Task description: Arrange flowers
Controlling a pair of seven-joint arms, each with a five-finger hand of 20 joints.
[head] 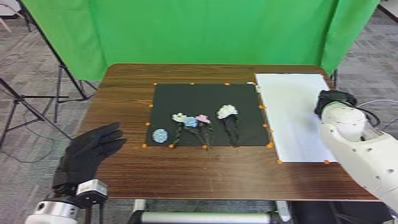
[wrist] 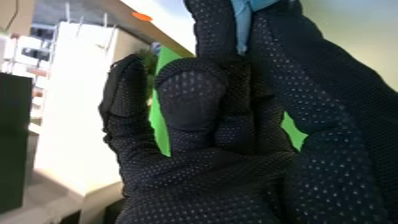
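Head view: right hand (head: 333, 101) is at the right border of the white sheet (head: 292, 117), near the desk (head: 191, 180) edge. Right wrist view: its fingers pinch a light-blue piece (wrist: 242, 22) against the thumb, kind can't be told. White flower (head: 227, 111), blue flower (head: 190, 121), pink flower (head: 203, 118), small white flower (head: 179, 117) and blue speckled oval piece (head: 160, 135) lie on the black mat (head: 195, 95). Left hand (head: 89, 150) is released, fingers loosely extended, by the desk's left edge.

Step looks like placing the held piece, probably on the sheet. Do it with a light pinch, no crushing; bring it inward, lower until it touches, then let go straight so it doesn't snag on the glove. Right side is tight: a release there could drop it off the desk. Best room is leftward over the sheet's middle; swinging on over the mat risks brushing blooms and stems.
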